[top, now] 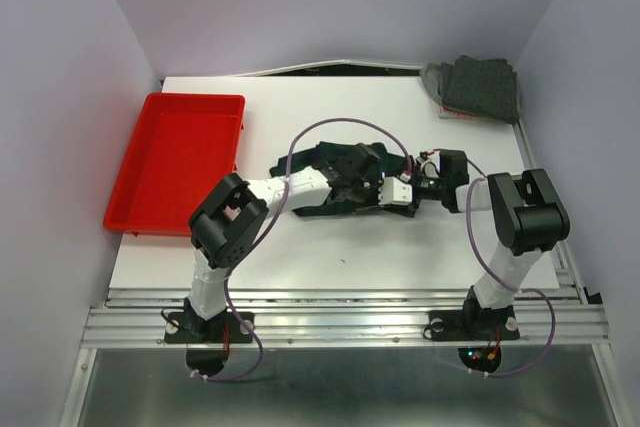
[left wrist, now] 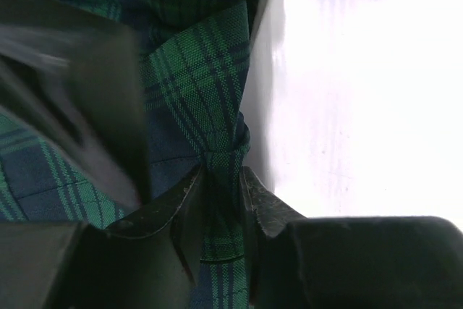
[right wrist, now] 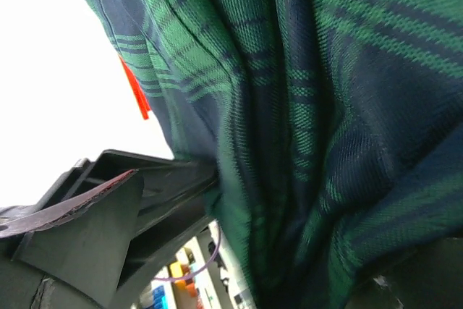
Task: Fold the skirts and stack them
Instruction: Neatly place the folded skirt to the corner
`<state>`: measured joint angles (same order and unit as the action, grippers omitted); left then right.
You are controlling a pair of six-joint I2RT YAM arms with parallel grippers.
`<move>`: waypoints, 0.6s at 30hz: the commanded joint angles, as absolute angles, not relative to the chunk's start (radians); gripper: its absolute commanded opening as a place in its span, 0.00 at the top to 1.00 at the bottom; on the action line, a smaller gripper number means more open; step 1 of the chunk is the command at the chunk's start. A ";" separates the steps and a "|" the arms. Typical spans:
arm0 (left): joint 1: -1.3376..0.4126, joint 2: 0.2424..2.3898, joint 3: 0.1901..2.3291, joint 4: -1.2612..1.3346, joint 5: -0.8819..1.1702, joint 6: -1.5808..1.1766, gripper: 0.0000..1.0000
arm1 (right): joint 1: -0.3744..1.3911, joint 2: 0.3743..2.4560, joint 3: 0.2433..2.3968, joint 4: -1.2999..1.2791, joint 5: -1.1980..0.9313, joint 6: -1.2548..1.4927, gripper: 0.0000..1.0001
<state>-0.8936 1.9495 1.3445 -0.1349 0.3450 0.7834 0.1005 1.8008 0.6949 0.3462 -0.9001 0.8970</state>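
The green-navy plaid skirt (top: pixel 335 169) lies bunched at the middle of the table. My left gripper (top: pixel 352 185) reaches over it from the left and is part open around a fold of the plaid skirt (left wrist: pixel 195 92); the fold runs between the fingers (left wrist: pixel 262 204). My right gripper (top: pixel 405 192) comes in from the right, and bunched plaid cloth (right wrist: pixel 318 121) fills the space between its jaws, hiding the far finger. The charcoal dotted skirt (top: pixel 482 87) lies folded at the back right corner, with a strip of grey cloth (top: pixel 433 76) showing under its left edge.
A red plastic tray (top: pixel 175 162) sits at the left side of the table, reaching past its left edge. Purple cables loop from both arms over the skirt. The walls stand close on both sides.
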 commanded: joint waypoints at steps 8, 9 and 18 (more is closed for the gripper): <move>-0.821 1.953 1.491 -0.195 0.545 0.747 0.70 | 0.158 1.879 0.683 0.532 -0.704 0.870 0.08; -0.822 1.953 1.491 -0.196 0.551 0.750 0.70 | 0.158 1.887 0.684 0.541 -0.701 0.873 0.09; -0.821 1.939 1.462 -0.190 0.554 0.758 0.55 | 0.167 1.916 0.709 0.578 -0.649 0.845 0.57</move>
<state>-0.8162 1.9633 1.4403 -0.2066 0.5076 0.7616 0.1585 1.8801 0.7013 0.5755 -0.7654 0.8993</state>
